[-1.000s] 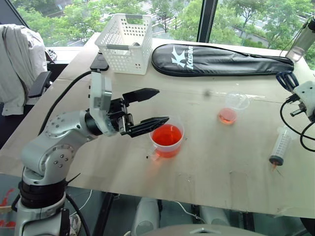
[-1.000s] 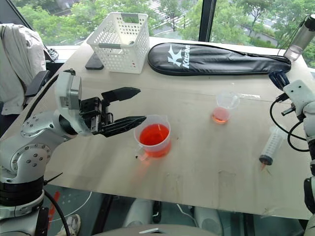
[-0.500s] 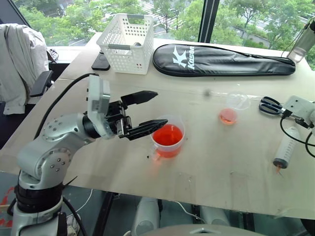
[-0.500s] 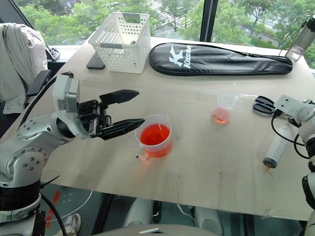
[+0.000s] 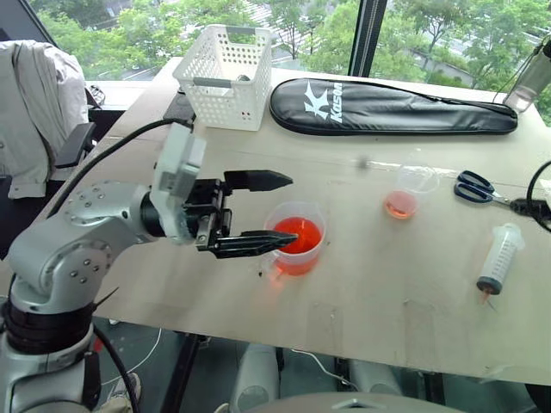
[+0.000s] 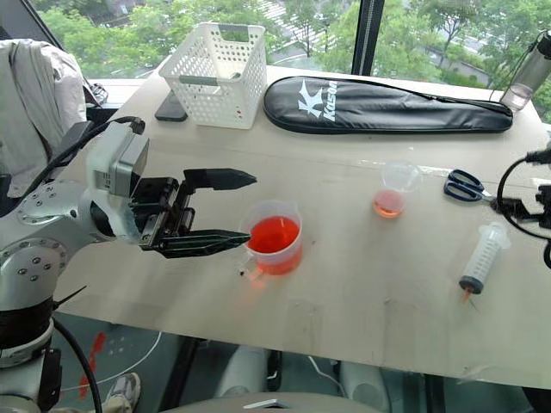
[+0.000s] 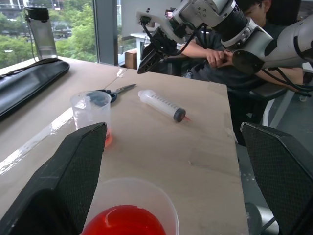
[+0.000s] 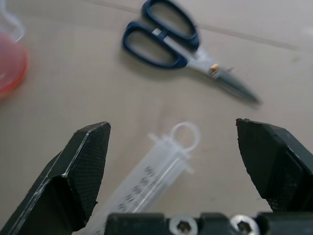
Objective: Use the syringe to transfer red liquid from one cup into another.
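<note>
The syringe [image 5: 501,258] lies loose on the table at the right, with its tip toward the front edge. My right gripper [image 8: 172,123] hangs open above the syringe's plunger end [image 8: 182,134] and holds nothing. The large handled cup [image 5: 295,249] stands mid-table, holding red liquid [image 5: 295,234]. My left gripper [image 5: 293,209] is open, level and empty at the cup's left side, its fingertips over the rim. The small cup [image 5: 411,191] stands further back and to the right, with a little red liquid at its bottom.
Blue-handled scissors [image 5: 478,187] lie just beyond the syringe. A white basket [image 5: 225,76], a black racket case [image 5: 392,106] and a clear bottle [image 5: 534,82] stand along the table's far edge. People [image 7: 210,49] sit beyond the table's right end.
My right arm has moved toward the right edge, uncovering the scissors. The syringe stays lying on the table. My left gripper has turned slightly but keeps its place by the big cup.
</note>
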`<control>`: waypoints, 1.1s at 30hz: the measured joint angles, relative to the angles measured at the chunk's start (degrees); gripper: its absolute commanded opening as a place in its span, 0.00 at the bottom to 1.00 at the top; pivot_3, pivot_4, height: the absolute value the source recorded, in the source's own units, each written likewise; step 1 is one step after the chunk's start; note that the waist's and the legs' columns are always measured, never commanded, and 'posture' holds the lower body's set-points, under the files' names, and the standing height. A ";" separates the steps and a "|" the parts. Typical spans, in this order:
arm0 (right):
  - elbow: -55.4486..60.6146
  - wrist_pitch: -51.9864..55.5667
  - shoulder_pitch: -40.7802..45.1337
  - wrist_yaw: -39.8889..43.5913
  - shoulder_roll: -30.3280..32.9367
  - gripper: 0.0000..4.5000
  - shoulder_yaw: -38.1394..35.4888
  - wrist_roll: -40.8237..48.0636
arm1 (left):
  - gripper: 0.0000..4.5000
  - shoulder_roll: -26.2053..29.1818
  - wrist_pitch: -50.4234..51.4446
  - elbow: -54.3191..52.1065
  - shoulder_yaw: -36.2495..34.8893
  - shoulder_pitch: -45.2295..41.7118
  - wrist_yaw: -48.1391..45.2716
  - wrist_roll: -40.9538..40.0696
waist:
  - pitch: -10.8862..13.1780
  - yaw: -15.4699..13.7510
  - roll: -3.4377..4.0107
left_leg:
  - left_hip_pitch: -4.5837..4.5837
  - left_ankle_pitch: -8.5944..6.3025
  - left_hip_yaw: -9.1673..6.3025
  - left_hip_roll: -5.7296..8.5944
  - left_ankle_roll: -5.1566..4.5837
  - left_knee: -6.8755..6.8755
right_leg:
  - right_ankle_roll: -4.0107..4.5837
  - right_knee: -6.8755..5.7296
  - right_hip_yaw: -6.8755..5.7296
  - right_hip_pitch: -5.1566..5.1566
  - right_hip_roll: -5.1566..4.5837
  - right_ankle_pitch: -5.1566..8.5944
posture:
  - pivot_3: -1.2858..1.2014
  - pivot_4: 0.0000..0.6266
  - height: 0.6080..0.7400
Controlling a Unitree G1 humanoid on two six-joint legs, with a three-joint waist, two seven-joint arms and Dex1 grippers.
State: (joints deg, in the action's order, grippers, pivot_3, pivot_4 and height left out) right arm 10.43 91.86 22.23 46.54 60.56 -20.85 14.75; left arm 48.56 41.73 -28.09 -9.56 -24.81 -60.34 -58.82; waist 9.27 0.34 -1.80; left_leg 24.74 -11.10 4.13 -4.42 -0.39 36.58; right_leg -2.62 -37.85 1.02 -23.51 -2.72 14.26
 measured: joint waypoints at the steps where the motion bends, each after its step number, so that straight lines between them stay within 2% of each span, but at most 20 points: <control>1: -0.18 0.30 -1.28 -0.41 0.35 0.99 -0.01 2.39 | 1.00 -0.22 -0.06 0.28 0.25 -0.11 -0.12 0.19 | 0.00 0.04 0.01 | 0.00 0.00 0.03 0.02 -0.01 0.00 | 0.00 -0.01 0.05 -0.01 -0.01 0.00 | 0.52 0.24 0.88; 5: -5.53 0.30 -2.57 -8.22 5.46 0.99 -0.18 16.68 | 1.00 -0.53 -0.02 1.08 1.31 -0.55 -1.85 0.28 | 0.03 0.52 0.05 | -0.01 0.00 0.05 0.03 -0.01 -0.01 | -0.01 -0.02 0.11 -0.05 0.00 -0.01 | 0.52 0.24 0.88; 6: -8.30 0.30 -2.44 -13.39 7.25 0.99 -0.64 23.68 | 1.00 -0.53 -0.01 1.13 1.30 -0.84 -2.41 0.25 | 0.02 0.68 0.02 | -0.04 0.00 -0.02 0.01 -0.01 -0.07 | -0.01 -0.02 0.10 -0.05 0.05 0.00 | 0.52 0.24 0.88; 8: -10.42 0.30 -1.34 -19.22 6.21 0.99 0.71 29.81 | 1.00 -0.53 -0.01 1.14 1.36 -0.92 -2.81 0.24 | 0.02 0.68 0.02 | -0.03 0.00 -0.04 0.01 -0.01 -0.07 | -0.06 -0.03 0.10 -0.05 0.07 -0.03 | 0.52 0.24 0.88; 9: -10.60 0.30 -1.17 -19.97 5.99 0.99 0.92 30.43 | 1.00 -0.53 -0.01 1.14 1.36 -0.92 -2.93 0.25 | 0.02 0.64 0.02 | -0.01 0.00 -0.03 0.01 -0.01 -0.07 | -0.07 -0.02 0.10 -0.06 0.07 -0.03 | 0.52 0.24 0.88; 13: -20.06 0.32 7.40 -37.88 -1.21 0.99 2.92 39.66 | 1.00 -0.84 0.44 0.76 1.58 -2.00 -2.96 -0.10 | -0.01 0.64 -0.10 | 0.01 0.01 -0.04 0.06 -0.02 0.04 | -0.09 -0.02 0.18 -0.03 0.07 -0.05 | 0.52 0.24 0.88; 17: -27.79 0.32 10.69 -49.25 -2.73 0.99 4.52 44.07 | 1.00 -0.80 0.95 0.39 1.28 -1.97 -2.36 -1.01 | -0.02 0.30 -0.17 | 0.07 0.00 -0.07 0.09 -0.03 0.03 | -0.10 0.00 0.19 -0.03 0.07 -0.05 | 0.52 0.24 0.88; 21: -31.92 0.32 10.73 -57.01 -4.23 0.99 6.44 48.69 | 1.00 -0.32 1.44 -0.70 0.23 -0.71 -1.53 -1.89 | -0.01 0.39 -0.15 | 0.09 0.00 -0.05 0.09 -0.03 -0.07 | -0.30 0.02 0.21 -0.07 0.07 -0.12 | 0.52 0.24 0.88; 29: -30.95 0.28 8.04 -67.48 -3.53 0.99 6.42 60.25 | 1.00 0.29 1.74 -2.96 -1.84 2.56 0.62 -3.20 | -0.01 0.33 -0.16 | 0.07 0.00 -0.08 0.09 -0.03 -0.07 | -0.31 0.02 0.20 -0.05 0.10 -0.11 | 0.52 0.24 0.88; 33: -30.01 0.03 6.34 -71.59 -3.24 0.58 6.19 62.34 | 1.00 0.32 1.67 -3.01 -1.85 2.71 0.80 -3.24 | -0.02 0.21 -0.17 | 0.08 0.00 -0.11 0.10 -0.03 -0.04 | -0.31 0.02 0.20 -0.04 0.10 -0.11 | 0.52 0.24 0.88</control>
State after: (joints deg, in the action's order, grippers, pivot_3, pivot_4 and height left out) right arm -19.58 91.88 28.56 -25.05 57.32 -14.67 77.09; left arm 48.88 43.40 -31.10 -11.41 -22.11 -59.54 -62.06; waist 9.25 0.56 -1.97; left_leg 24.82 -11.10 4.02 -4.32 -0.41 36.53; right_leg -2.94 -37.83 1.23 -23.55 -2.62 14.15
